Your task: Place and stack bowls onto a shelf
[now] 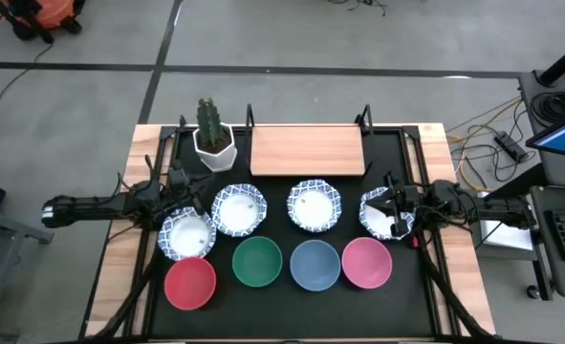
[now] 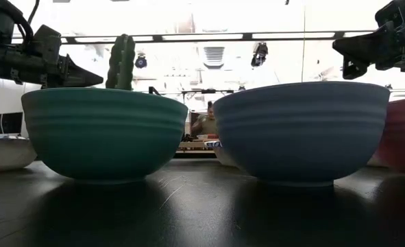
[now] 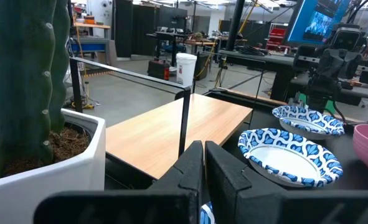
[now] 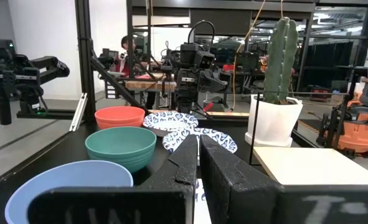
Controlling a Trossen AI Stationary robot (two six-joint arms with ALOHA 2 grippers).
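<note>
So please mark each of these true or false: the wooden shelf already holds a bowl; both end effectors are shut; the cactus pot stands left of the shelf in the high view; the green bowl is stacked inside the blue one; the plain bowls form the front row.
1. The wooden shelf already holds a bowl. False: its board is bare.
2. The left end effector and right end effector are shut. True.
3. The cactus pot stands left of the shelf. True.
4. The green bowl sits inside the blue bowl. False: they stand side by side.
5. The plain bowls form the front row. True.
</note>
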